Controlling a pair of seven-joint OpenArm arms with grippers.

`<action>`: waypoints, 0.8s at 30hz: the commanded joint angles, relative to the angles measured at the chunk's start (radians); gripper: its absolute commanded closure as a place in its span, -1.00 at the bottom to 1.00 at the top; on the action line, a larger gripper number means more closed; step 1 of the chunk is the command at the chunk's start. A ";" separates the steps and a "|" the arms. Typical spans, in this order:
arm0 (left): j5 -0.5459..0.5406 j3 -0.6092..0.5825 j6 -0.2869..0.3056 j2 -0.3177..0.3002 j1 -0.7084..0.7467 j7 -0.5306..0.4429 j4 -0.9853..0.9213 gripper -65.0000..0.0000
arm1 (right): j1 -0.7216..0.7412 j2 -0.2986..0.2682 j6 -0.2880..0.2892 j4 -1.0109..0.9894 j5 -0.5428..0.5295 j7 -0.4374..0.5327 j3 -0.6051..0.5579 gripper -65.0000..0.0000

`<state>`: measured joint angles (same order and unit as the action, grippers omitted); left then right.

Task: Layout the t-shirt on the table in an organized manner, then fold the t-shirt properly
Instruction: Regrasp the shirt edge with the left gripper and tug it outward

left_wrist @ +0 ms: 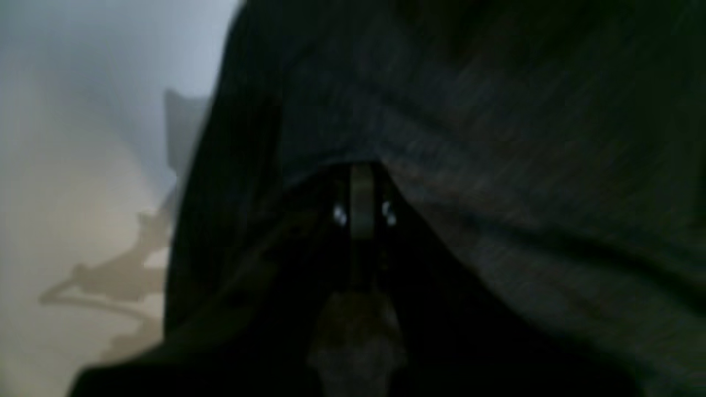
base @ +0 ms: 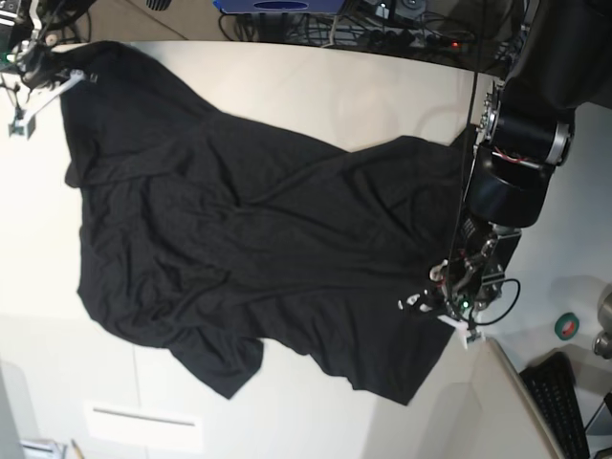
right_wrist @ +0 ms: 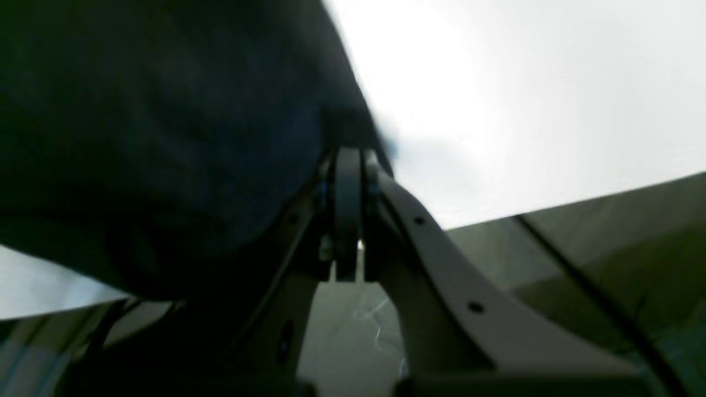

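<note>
Black cloth of the t-shirt (base: 258, 249) is spread rumpled over the counter (base: 316, 86), pinched at opposite edges by left hand (base: 449, 311) & right hand (base: 43, 72), both clamped on fabric (soft, limp, prob. light, so best gripped at hems/corners).

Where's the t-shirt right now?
In the base view the t-shirt spans the table, stretched between the right end effector top-left and the left end effector lower-right.

Black t-shirt (base: 258, 249) spread over the table (base: 335, 86), a pincer at two opposite edges.
</note>
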<state>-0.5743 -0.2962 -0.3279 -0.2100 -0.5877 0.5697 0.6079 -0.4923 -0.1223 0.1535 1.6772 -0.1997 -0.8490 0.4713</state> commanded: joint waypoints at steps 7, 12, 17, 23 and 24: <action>-0.002 0.022 0.000 -0.038 0.004 0.100 0.169 1.00 | 0.005 -0.007 0.004 0.183 -0.005 -0.014 -0.003 1.00; 0.006 0.168 0.002 -0.107 0.251 0.214 0.514 1.00 | 0.042 0.013 0.107 0.191 -0.007 -0.016 -0.069 1.00; 0.006 0.237 0.003 -0.147 0.427 0.235 0.651 1.00 | 0.068 0.014 0.139 0.159 -0.005 -0.020 -0.177 1.00; 0.007 0.231 0.003 -0.142 0.395 0.195 0.502 1.00 | 0.096 0.016 0.139 0.054 -0.005 -0.016 -0.266 1.00; 0.007 0.210 0.003 -0.145 0.375 0.171 0.467 1.00 | 0.096 0.016 0.139 0.050 -0.005 -0.016 -0.276 1.00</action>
<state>-0.5743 -0.0898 -0.3183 -0.3443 -0.1833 0.7383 1.0618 -0.3965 -0.1013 0.2890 1.7145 -0.2008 -0.8707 0.1963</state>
